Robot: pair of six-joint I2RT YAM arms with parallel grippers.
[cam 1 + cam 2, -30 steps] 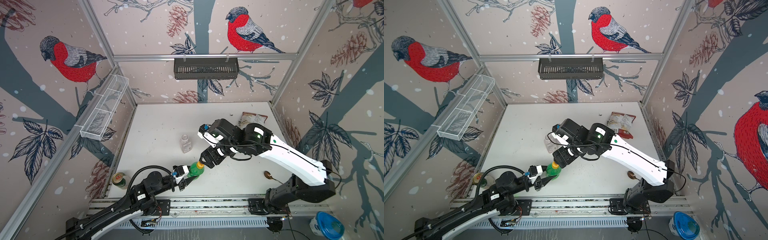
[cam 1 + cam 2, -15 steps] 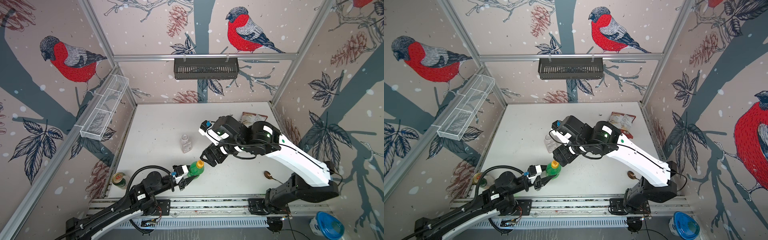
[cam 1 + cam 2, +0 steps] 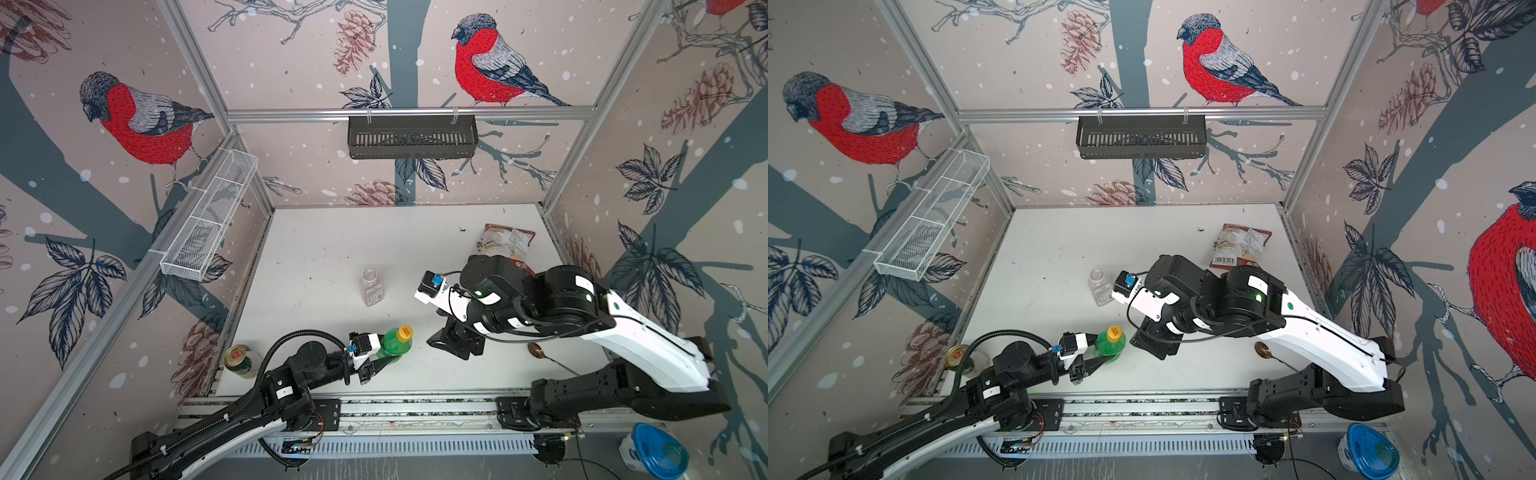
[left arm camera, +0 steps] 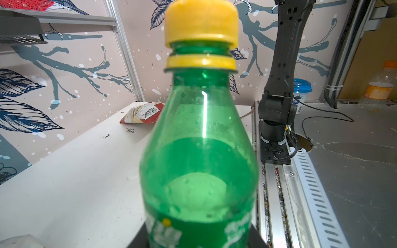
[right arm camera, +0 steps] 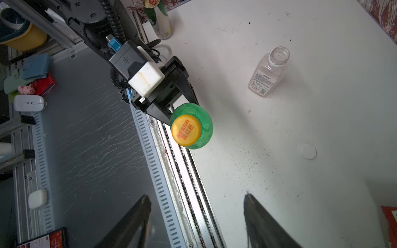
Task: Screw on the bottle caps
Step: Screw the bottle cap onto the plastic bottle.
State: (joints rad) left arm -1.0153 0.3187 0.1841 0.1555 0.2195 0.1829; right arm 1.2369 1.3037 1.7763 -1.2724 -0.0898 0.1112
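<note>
Your left arm lies low along the bottom of both top views, stretched toward the centre. The left gripper (image 3: 388,354) has its fingers (image 5: 189,90) clamped on the green bottle (image 3: 392,343), which is held upright above the tabletop (image 3: 324,257) at lower centre. The orange-yellow cap (image 3: 404,332) sits on its neck; in the left wrist view a strip of green thread shows under the cap. Your right arm bends in from the right edge with the wrist turned down, and the right gripper (image 5: 195,199) hangs with fingers apart and nothing between them. A second ago this gripper was at the cap; now it has drawn back to the right, apart from the bottle. The left arm and green bottle have not moved. The clear bottle (image 3: 371,289) stands uncapped in the middle of the frame, and the white cap (image 5: 308,151) lies flat on the tabletop, apart from both bottles
</note>
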